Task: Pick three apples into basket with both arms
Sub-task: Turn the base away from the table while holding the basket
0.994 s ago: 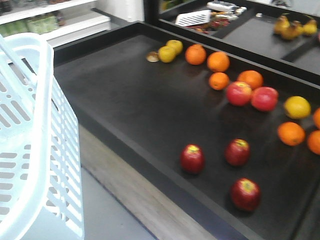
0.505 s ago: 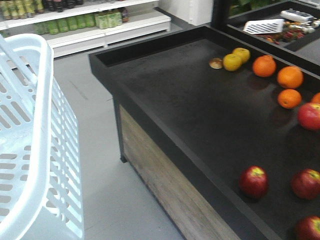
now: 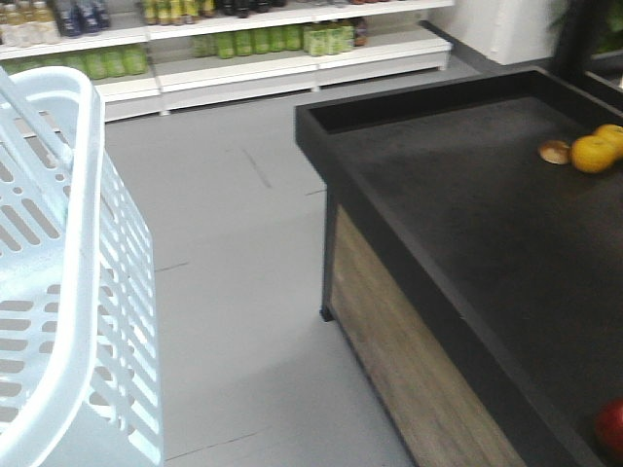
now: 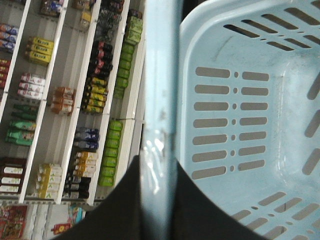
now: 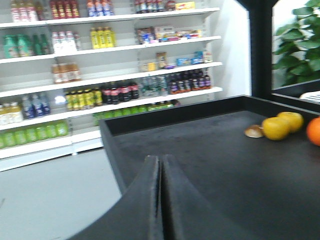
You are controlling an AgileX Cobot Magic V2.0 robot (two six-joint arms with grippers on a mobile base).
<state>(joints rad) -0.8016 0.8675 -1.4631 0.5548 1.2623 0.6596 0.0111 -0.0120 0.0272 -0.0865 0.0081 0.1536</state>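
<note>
Currently in view: the front camera is taking in mostly grey floor (image 3: 234,272) and stocked shelves (image 3: 243,49), with the bench (image 3: 467,214) sitting off to the right.
Basket: the basket (image 3: 88,321) is filling the left edge of the front view, apart from the bench. The left wrist view is showing no fruit inside it.
Left fingers: the left fingers (image 4: 120,210) are clamping on the hoop handle (image 4: 159,100), one on each side of the bar.
Right fingers: the right fingers (image 5: 142,200) are pressing together with nothing between them, hovering over the near part of the bench.
Apples: only a dark red sliver of one apple (image 3: 611,430) is showing, on the bench at the lower right corner of the front view and well apart from the basket. The others are lying out of frame.
Other fruit: two yellow fruits (image 5: 276,128) and an orange (image 5: 314,131) are sitting at the far side of the bench.
Progress: no apple seems to be in yet.
Risk, aim: no apple is showing in the right wrist view, so a reach from this heading is likely to be missing them or taking the wrong fruit.
Risk, basket: it is hanging from one thin bar, so a swing could be knocking it against the bench corner.
Risk, grasp: coming down with the fingers together would be shoving a round apple and sending it rolling.
</note>
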